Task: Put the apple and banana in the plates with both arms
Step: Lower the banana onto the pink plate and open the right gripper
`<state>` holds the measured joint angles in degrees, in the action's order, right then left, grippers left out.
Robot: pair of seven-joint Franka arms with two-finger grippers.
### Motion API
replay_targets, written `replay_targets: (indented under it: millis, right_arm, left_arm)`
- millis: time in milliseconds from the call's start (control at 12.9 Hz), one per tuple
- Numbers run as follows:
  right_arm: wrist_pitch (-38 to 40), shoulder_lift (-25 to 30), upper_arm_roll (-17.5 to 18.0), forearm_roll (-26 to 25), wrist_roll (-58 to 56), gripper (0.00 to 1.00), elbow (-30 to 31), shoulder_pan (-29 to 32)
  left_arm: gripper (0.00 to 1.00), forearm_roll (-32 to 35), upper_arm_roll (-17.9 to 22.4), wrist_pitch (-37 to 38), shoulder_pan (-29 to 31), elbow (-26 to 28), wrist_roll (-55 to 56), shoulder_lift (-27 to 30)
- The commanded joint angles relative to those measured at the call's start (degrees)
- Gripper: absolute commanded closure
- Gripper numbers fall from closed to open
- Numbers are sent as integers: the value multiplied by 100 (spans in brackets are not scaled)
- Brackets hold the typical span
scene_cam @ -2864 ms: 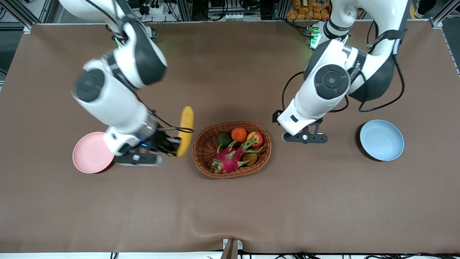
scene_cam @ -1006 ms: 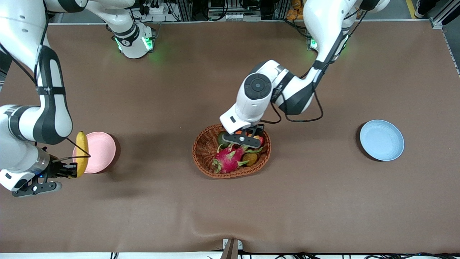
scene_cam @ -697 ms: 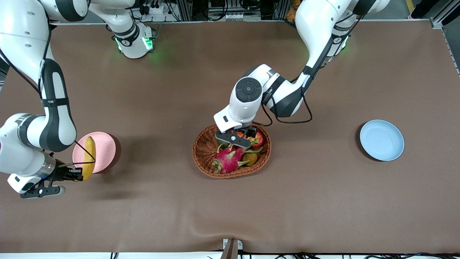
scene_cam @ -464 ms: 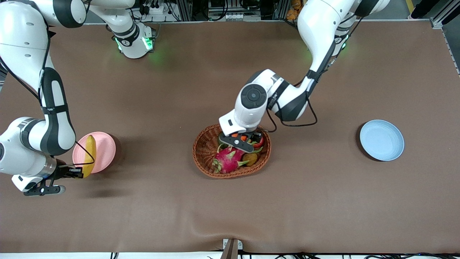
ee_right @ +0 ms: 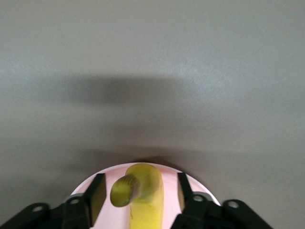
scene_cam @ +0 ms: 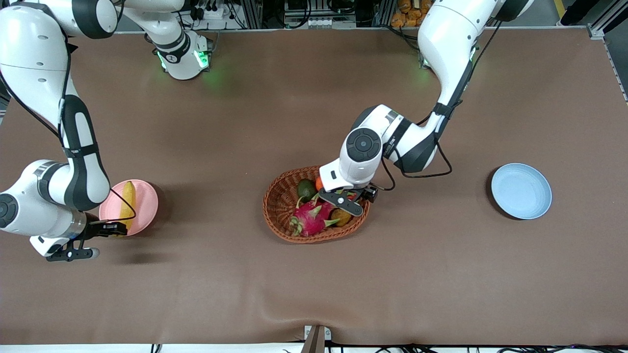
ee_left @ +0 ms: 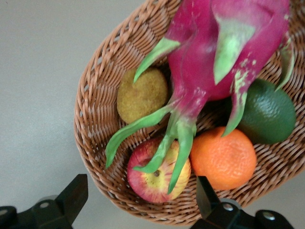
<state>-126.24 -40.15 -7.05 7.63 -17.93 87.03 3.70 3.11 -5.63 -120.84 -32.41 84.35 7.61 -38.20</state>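
I saw the basket (scene_cam: 279, 206) mid-frame on the brown counter (scene_cam: 314, 274). The pink plate (scene_cam: 144, 203), lower left, carried the banana (scene_cam: 129, 196). The blue plate (scene_cam: 521, 190) sat right. My left tool (scene_cam: 354, 200) hung spread over the apple (ee_left: 155, 172). My right tool (ee_right: 139, 193) was let go around the banana.

Banana (scene_cam: 129, 201) on plate (scene_cam: 144, 206), apple (ee_left: 157, 171) in basket (scene_cam: 279, 196)
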Motion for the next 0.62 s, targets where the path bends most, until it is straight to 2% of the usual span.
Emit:
replay_targets:
  millis: [0,310,542]
  right_arm:
    - [212,786,55,10,-26,0,147,25]
    - [1485,2043,20,-42,-35,0,147,34]
    - [2251,2764,2,-86,9,0,165,104]
  left_arm:
    - [0,111,-52,-18,25,432,-268,234]
    - [0,111,-61,-79,103,503,-786,190]
    - [0,-3,-70,-457,139,494,-866,68]
